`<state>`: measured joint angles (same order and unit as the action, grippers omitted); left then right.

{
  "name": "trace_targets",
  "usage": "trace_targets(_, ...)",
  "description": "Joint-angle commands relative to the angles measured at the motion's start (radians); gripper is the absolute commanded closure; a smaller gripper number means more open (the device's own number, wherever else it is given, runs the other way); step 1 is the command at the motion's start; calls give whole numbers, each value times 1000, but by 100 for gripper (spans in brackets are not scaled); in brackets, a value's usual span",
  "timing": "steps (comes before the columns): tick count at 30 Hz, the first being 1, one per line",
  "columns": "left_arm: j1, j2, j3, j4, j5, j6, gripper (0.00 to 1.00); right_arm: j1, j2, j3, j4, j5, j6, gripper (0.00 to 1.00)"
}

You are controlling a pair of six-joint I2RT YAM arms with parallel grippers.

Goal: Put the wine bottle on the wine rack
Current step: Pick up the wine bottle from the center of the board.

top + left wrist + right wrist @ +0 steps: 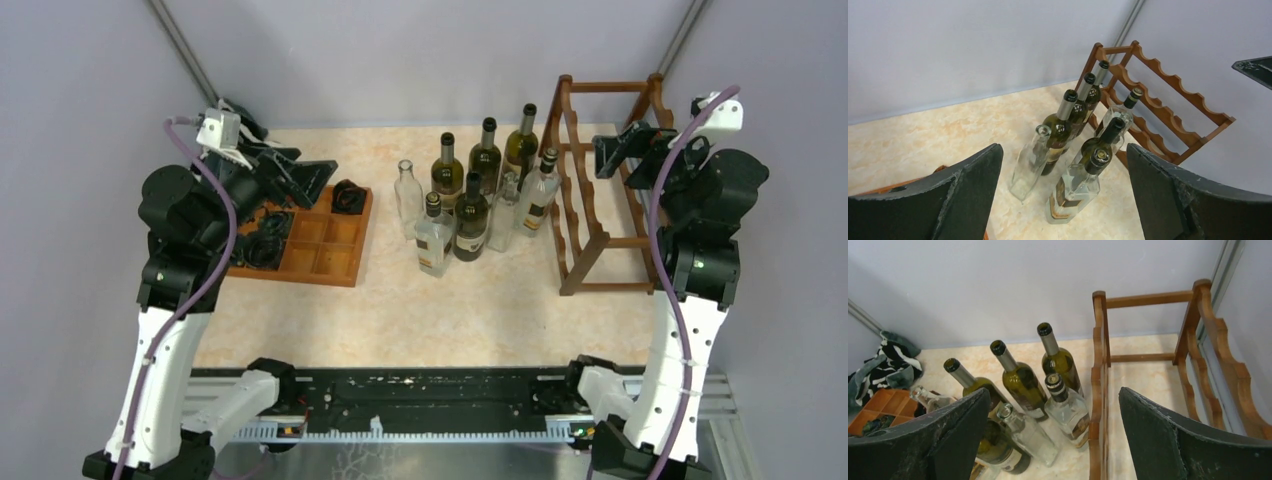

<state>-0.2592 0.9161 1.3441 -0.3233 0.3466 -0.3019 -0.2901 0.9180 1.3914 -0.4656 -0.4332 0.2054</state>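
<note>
The front dark green glass wine bottle (471,215) stands upright among clustered bottles (505,160), just beside the reddish-brown scalloped wooden wine rack (1099,365), not yet racked. My left gripper (1063,150) and right gripper (1054,391) hover empty, jaws wide, ready to approach.

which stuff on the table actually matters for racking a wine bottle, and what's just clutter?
For the job:
- wine rack, far right, no bottle on it yet
- cluster of upright bottles, dark and clear glass, just left of the rack

Lying about:
- orange-brown compartment tray, left side
- black items in the tray
- patterned cloth, far left corner
</note>
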Motion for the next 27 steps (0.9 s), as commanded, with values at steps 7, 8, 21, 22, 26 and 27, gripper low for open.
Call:
trace_targets(7,98,-157,-167,8,69,-82,1,125,-14,70,-104,50,-111,1)
trace_targets(8,103,-167,-183,15,79,-94,1,132,-18,66,-103,28,-130,1)
trace_targets(21,142,-161,-241,226,229,-435,1,181,-68,61,-274,-138,-440,1)
trace_targets(22,142,-143,-213,223,218,-464,1,181,-68,63,-272,-149,-439,1)
trace_targets(26,145,-57,-62,187,179,-614,1,182,-44,81,-253,-205,-398,1)
trace_targets(27,145,-35,-2,163,167,-644,1,181,-34,88,-248,-218,-385,2)
